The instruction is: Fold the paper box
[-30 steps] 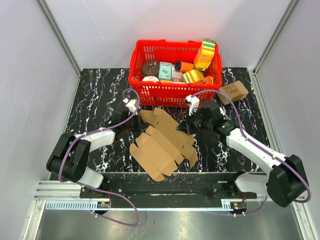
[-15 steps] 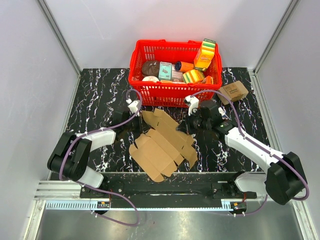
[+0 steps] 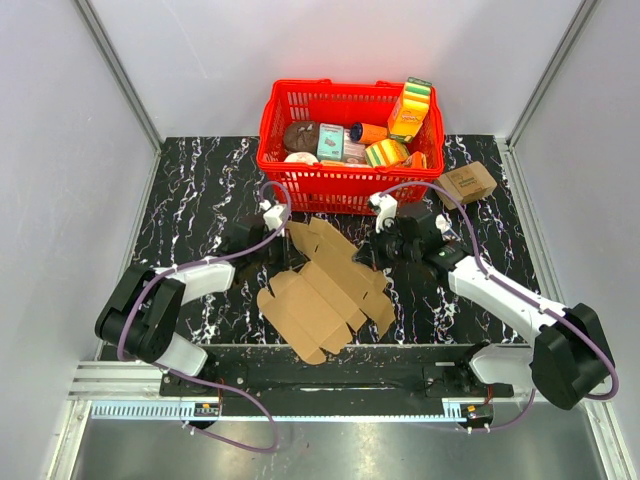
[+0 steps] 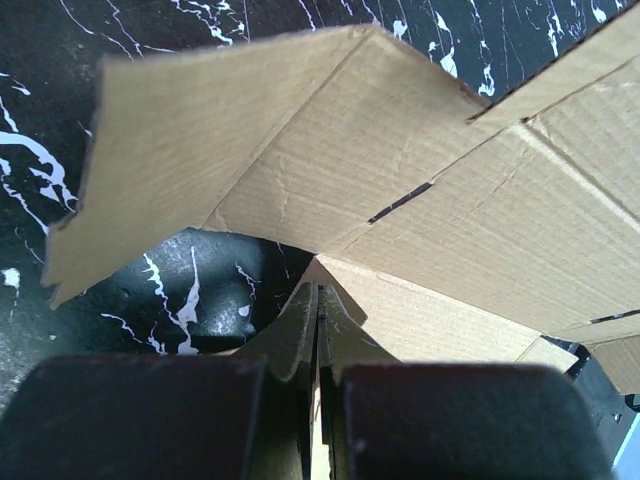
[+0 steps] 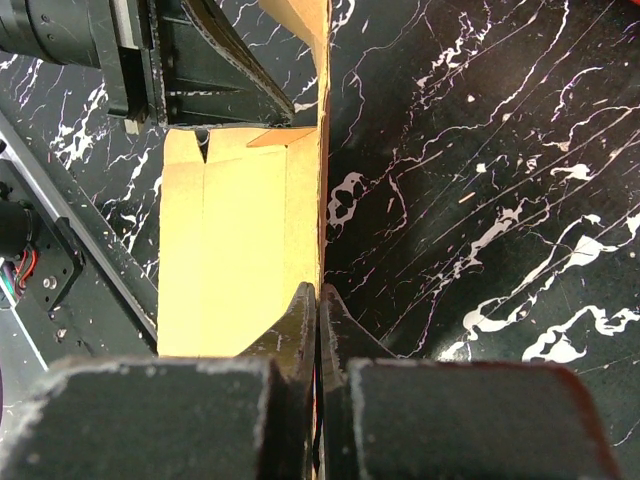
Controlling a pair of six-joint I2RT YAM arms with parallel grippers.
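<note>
left claw [image 4: 318, 325] shut, empty, beside paper box [image 3: 325, 290] flap | right claw [image 5: 318, 305] clamped on opposite edge | box mostly flat between claws on surface [image 3: 190, 200] | early: nearly all folds remaining

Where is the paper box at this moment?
In the top view the paper box lies mid-table, just on the near side of the red basket; the left gripper is shut and empty at its left edge, the right gripper pinches its right.

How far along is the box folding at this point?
Done: little; the paper box lies opened out, mostly flat, no walls formed. In hand: left gripper is empty, right gripper is shut on an edge of it. Left: essentially all the folding.
</note>
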